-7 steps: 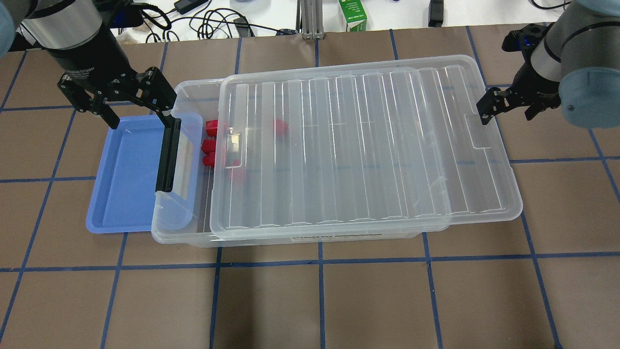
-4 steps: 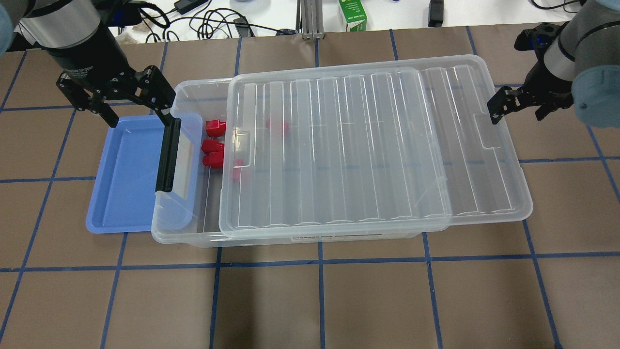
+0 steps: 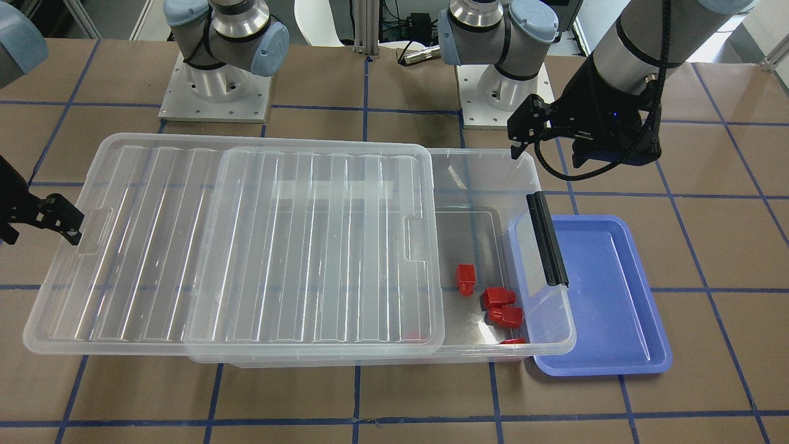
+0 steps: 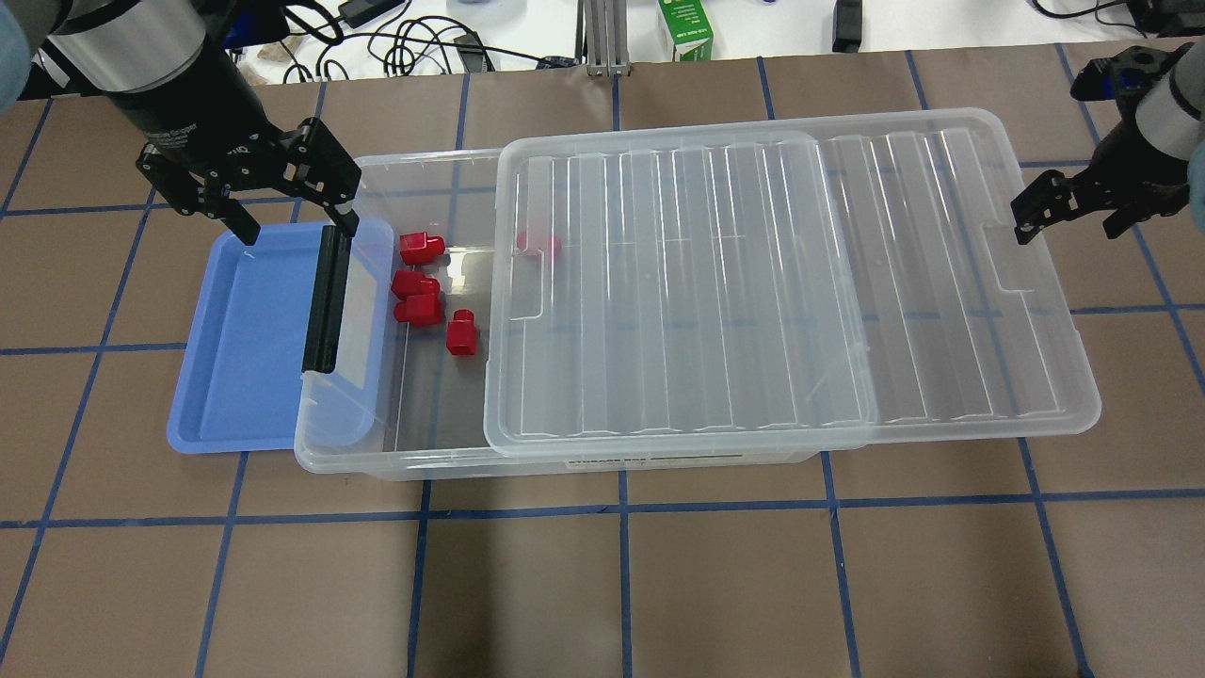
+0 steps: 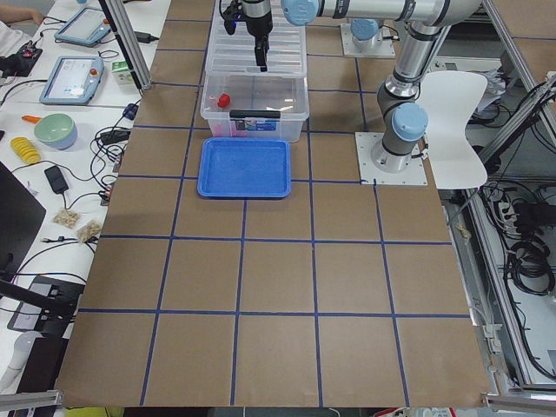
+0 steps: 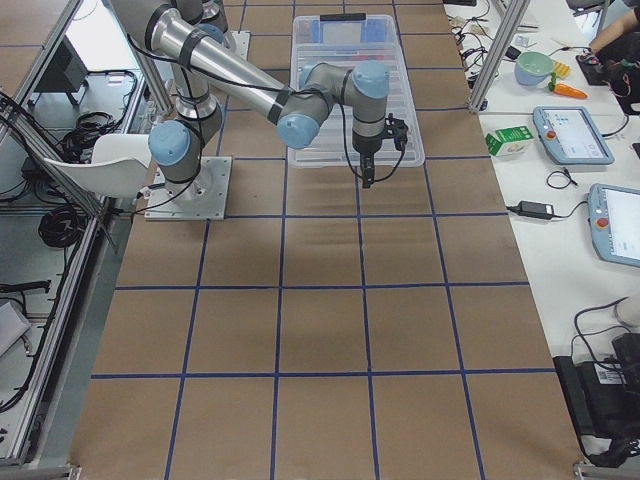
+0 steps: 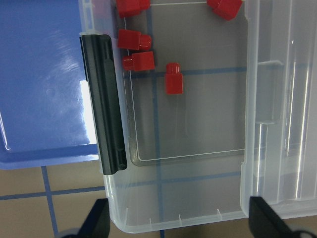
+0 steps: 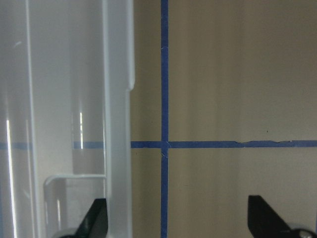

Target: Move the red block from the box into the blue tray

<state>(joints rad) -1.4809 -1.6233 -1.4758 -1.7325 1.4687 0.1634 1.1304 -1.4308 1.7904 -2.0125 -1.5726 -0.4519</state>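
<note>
The clear box (image 4: 344,452) lies across the table. Its ribbed lid (image 4: 753,282) is slid toward my right side, so the end with the black latch bar (image 4: 323,301) is uncovered. Several red blocks (image 4: 419,248) lie on the box floor there; one (image 4: 538,245) is still under the lid. They also show in the left wrist view (image 7: 174,79). The blue tray (image 4: 240,358) sits against that end, partly under the box rim. My left gripper (image 4: 299,233) is open and empty above the box's far corner. My right gripper (image 4: 1068,231) is open at the lid's far end, one fingertip (image 4: 1023,233) at the lid's edge.
A green carton (image 4: 685,28) and cables lie past the table's far edge. Blue tape lines grid the brown tabletop (image 4: 621,584). Both arm bases (image 3: 216,92) stand behind the box in the front-facing view.
The lid has slid further toward my right side along with the right gripper, uncovering one more red block. My left gripper has shifted slightly toward the box, still open.
</note>
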